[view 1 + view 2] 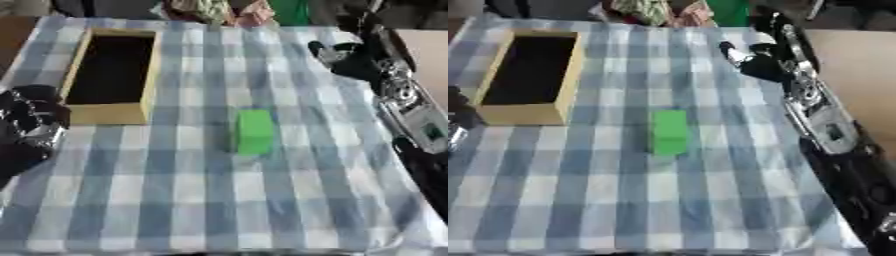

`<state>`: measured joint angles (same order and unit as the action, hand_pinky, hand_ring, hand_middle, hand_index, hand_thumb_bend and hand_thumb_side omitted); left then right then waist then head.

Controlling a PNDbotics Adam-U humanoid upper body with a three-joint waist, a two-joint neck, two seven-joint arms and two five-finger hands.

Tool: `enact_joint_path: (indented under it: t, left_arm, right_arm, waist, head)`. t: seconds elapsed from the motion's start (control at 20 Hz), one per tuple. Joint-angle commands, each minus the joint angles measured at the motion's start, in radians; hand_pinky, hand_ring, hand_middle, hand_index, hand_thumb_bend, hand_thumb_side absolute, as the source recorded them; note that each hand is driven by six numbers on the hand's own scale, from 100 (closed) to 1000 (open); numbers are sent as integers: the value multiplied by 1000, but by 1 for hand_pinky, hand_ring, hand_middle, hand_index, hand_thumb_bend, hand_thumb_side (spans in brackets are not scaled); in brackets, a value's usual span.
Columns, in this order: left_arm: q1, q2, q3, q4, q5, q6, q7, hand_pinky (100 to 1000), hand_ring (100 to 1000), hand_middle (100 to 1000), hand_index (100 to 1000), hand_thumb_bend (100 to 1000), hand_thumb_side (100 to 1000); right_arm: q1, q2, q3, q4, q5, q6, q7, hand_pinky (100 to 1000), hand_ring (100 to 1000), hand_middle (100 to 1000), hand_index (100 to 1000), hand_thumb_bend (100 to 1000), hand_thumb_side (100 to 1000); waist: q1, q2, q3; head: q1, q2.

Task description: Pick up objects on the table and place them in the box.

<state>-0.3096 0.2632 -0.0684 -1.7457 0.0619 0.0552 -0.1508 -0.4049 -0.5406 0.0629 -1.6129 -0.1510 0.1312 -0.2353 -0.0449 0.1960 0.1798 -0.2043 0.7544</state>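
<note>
Near the middle of the table [131, 200], on its blue and white checked cloth [737, 200], lies a green block [255, 131], alone, with bare cloth on every side. Its long axis runs from the near edge toward the far edge, roughly in line with the long side of the box [147, 75], so its two long faces look toward the table's left and right edges.

That box, a wooden one with a dark inside, sits open at the far left corner, well apart from the block; it lies up and to the left of it.

At the far right, the right hand [750, 59] hangs over the cloth near the right edge, its fingers seeming relaxed and holding nothing. From it the block lies toward the near edge and toward the left. At the left edge, just on the near side of the box, the left hand [31, 120] shows as a dark curled shape; whether its fingers are open or closed I cannot tell.

Both hands stand apart from the block, and the right one is clearly the nearer. A reach from the right would meet a long face, which should suit a grasp across the short width.

Beyond the far edge some patterned cloth [210, 10] and something green show, off the table.
</note>
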Motion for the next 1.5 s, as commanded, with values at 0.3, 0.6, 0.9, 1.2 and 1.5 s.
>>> enact_joint_path:
  t: [0.3,0.6,0.9,1.2,1.5]
  left_arm:
    - [-9,12,11,-12,1,0,2,578,648,609,724,279,110]
    - [-7,14,10,-11,0,0,2,578,648,609,725,279,111]
    - [-6,16,9,-11,-1,0,1,578,649,609,725,279,111]
    - [-5,17,8,-10,-1,1,0,578,649,610,725,279,111]
    - [-5,17,7,-10,-1,1,-1,578,649,610,725,279,111]
  right_arm:
    - [5,-58,17,-60,30,3,67,721,917,807,926,451,100]
    - [21,-105,47,-120,65,19,158,728,917,809,928,448,100]
    - [30,-141,73,-175,86,34,232,732,917,811,929,448,100]
    - [30,-172,105,-219,97,50,303,737,917,814,930,448,100]
    - [23,-186,134,-234,109,65,366,741,919,817,931,449,100]
  waist:
    - [0,-17,0]
    - [-3,-18,-1]
    - [-3,-19,-1]
    - [-6,-19,1]
    - [-8,-19,4]
  head:
    - [2,10]
    - [4,13]
    - [5,14]
    - [6,16]
    - [7,16]
